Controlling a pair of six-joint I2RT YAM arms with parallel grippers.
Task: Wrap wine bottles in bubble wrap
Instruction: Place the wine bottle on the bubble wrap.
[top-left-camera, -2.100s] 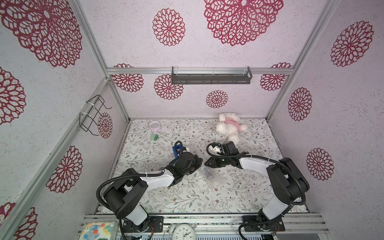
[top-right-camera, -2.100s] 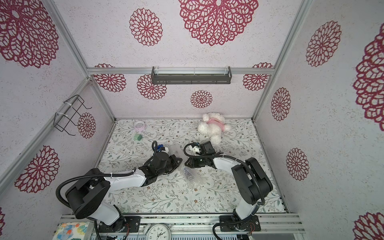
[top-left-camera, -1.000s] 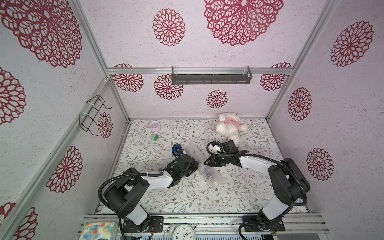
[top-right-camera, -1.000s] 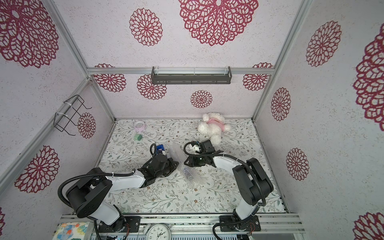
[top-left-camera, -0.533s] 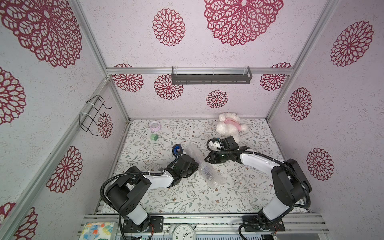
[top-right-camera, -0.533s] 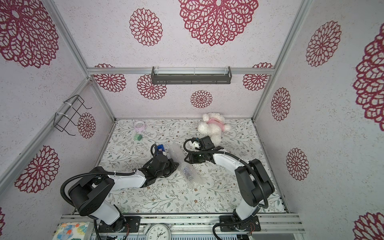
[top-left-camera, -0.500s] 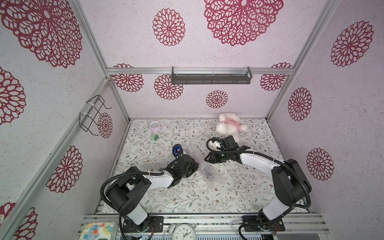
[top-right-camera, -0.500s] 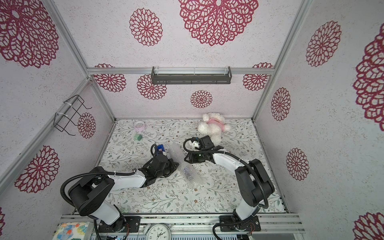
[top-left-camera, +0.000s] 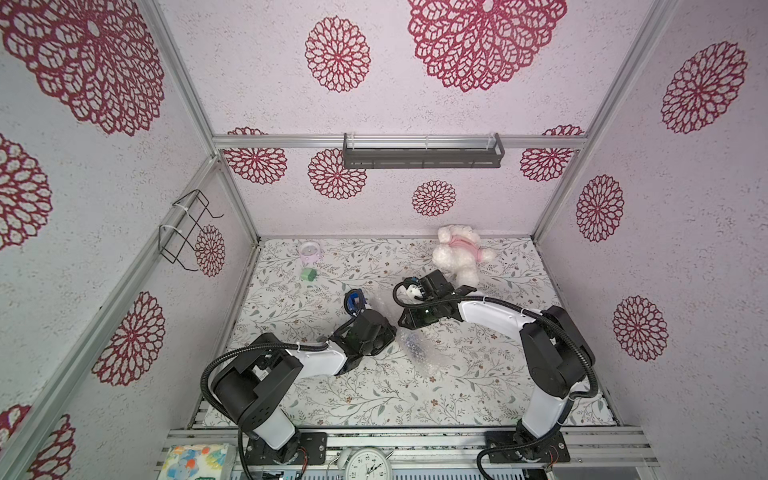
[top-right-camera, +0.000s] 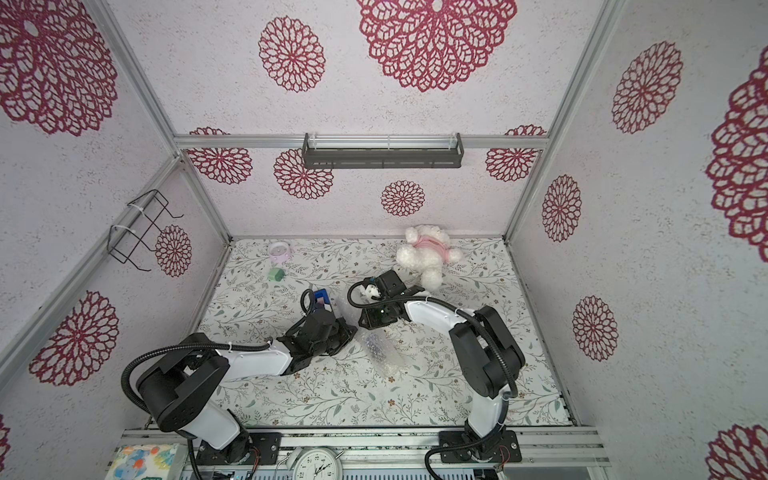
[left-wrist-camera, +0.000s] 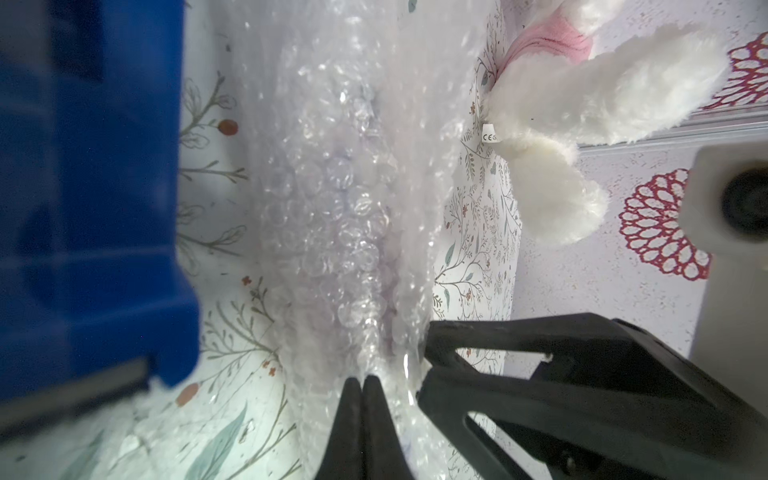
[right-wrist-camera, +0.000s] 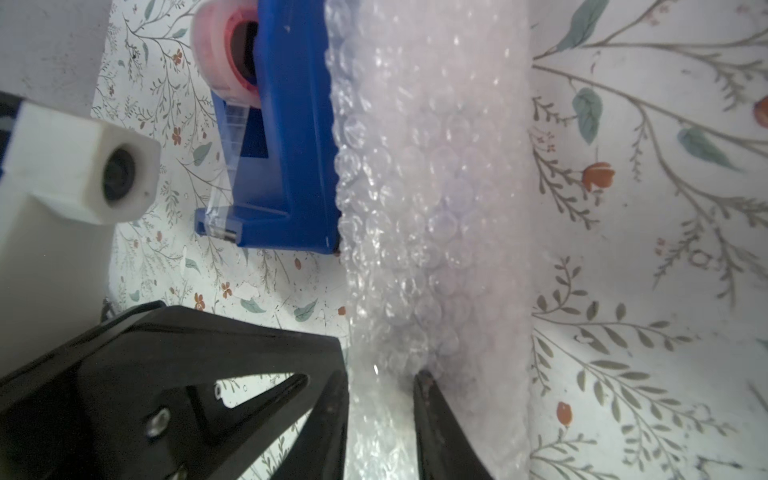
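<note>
Under bubble wrap (top-left-camera: 432, 362), bottle (top-left-camera: 411, 344) barely discernible

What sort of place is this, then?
Likely a robot test booth: left arm and right arm bolted to a front rail, wallpapered panels in metal framing, props like bubble wrap and a plush toy.

Far end of bubble wrap (top-left-camera: 420, 350) lies between my left gripper (left-wrist-camera: 361, 380) and right gripper (right-wrist-camera: 379, 376); tape dispenser (top-left-camera: 355, 300) just left, plush toy (top-left-camera: 456, 254) behind.

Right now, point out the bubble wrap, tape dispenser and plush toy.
bubble wrap (right-wrist-camera: 428, 187): right wrist view, its bubbled middle.
tape dispenser (right-wrist-camera: 291, 145): right wrist view, blue body.
plush toy (top-left-camera: 463, 246): a top view, pink shirt.
</note>
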